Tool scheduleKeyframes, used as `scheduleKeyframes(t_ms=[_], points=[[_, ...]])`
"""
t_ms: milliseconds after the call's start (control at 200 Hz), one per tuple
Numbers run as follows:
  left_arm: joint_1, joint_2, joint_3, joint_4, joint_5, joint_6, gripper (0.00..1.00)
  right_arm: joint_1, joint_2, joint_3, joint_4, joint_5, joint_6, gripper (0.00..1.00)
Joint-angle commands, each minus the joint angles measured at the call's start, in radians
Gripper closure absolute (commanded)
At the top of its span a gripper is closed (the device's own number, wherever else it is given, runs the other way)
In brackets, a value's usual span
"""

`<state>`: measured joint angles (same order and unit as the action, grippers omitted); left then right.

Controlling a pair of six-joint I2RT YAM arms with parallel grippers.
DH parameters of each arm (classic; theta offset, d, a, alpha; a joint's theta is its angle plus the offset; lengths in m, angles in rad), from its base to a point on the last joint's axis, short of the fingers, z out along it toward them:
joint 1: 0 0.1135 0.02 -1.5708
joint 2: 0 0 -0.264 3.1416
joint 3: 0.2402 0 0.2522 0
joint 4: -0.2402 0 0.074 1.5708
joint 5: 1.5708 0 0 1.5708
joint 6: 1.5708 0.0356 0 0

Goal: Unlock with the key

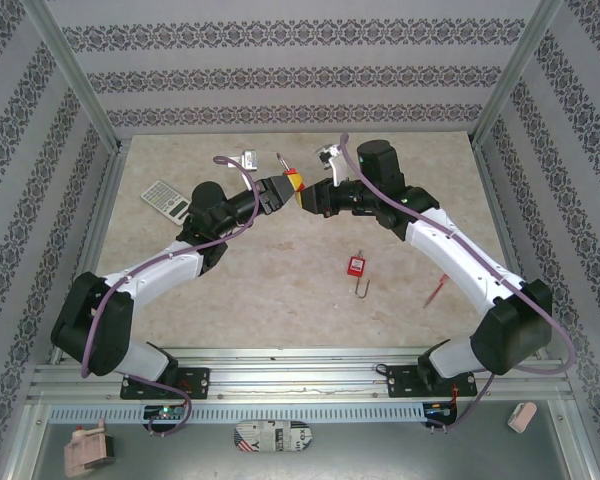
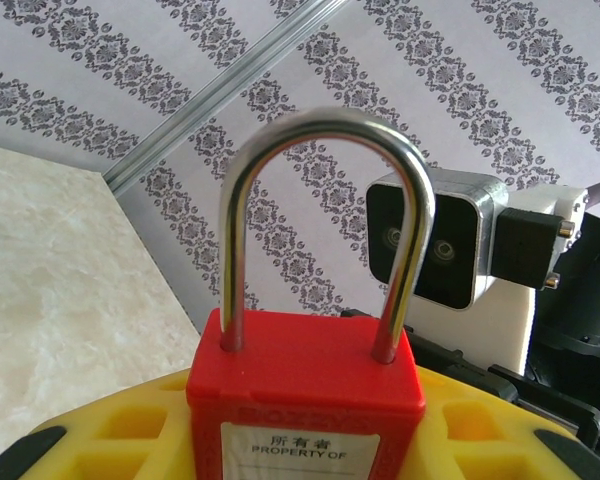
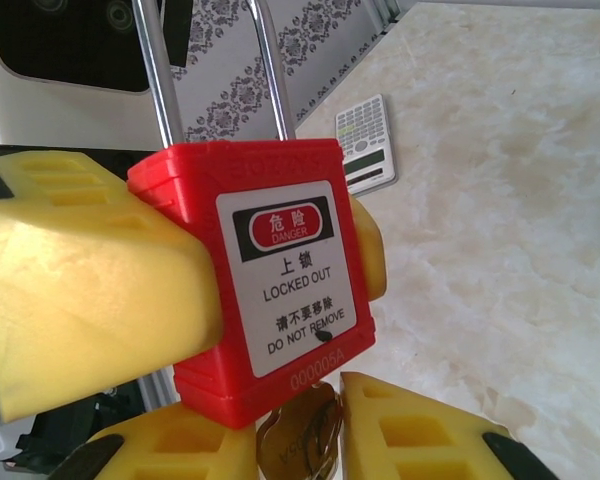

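We find both arms raised over the middle of the table [image 1: 230,290], with their tools meeting nose to nose. The left tool [image 1: 283,189] is closed on the red padlock [image 3: 270,290]. Its yellow fingers [image 3: 90,290] clamp the body from both sides, and the padlock is held in the air between the two arms, clear of the table. In the left wrist view the steel shackle [image 2: 325,130] stands upright with both legs entering the body, so the shackle is closed. The label facing the right wrist camera reads "DANGER" and "LOCKED OUT". The key [image 3: 300,440] sits at the underside of the body, at the keyway; we cannot tell how deep it goes. The right tool [image 3: 300,455] is just below the padlock, with the key between its two partly separated fingers [image 3: 430,440]. We cannot tell whether they press on the key. A calculator [image 1: 165,198] lies at the left rear of the table, near the left arm's wrist. A second padlock [image 1: 356,267], also red, lies on the table in front of the right arm, well apart from the tools.
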<state>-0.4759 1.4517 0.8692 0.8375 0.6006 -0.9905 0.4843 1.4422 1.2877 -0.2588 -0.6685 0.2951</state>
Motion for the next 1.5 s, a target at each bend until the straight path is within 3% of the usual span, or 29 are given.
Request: scheduleKeyframes(t_ms=[0, 175, 365, 644, 1079, 1119, 1274, 1329, 1494], points=[[-0.035, -0.024, 0.021, 0.081, 0.135, 0.0, 1.0, -0.015, -0.016, -0.017, 0.083, -0.024, 0.03, 0.75], [-0.029, -0.008, 0.025, 0.111, 0.151, -0.018, 1.0, -0.031, -0.031, -0.047, 0.103, -0.069, 0.049, 0.76], [-0.023, 0.012, 0.023, 0.18, 0.201, -0.047, 1.0, -0.053, -0.037, -0.065, 0.137, -0.151, 0.081, 1.0], [0.003, 0.039, 0.012, 0.44, 0.296, -0.148, 1.0, -0.083, -0.016, -0.062, 0.198, -0.267, 0.144, 1.0], [0.0, 0.005, 0.046, 0.19, 0.21, -0.053, 1.0, -0.024, -0.009, -0.009, 0.048, -0.115, 0.004, 1.0], [0.0, 0.004, 0.044, 0.184, 0.204, -0.058, 0.95, -0.021, -0.005, -0.01, 0.052, -0.106, 0.005, 1.0], [0.003, -0.038, 0.003, 0.11, 0.149, -0.04, 0.55, -0.014, -0.003, 0.003, 0.019, -0.027, -0.025, 1.0], [0.006, -0.071, -0.007, 0.044, 0.115, -0.017, 0.36, -0.009, -0.01, 0.005, -0.005, 0.009, -0.05, 1.0], [0.006, -0.154, 0.025, -0.193, 0.027, 0.041, 0.27, 0.021, -0.013, 0.025, -0.097, 0.123, -0.135, 1.0]])
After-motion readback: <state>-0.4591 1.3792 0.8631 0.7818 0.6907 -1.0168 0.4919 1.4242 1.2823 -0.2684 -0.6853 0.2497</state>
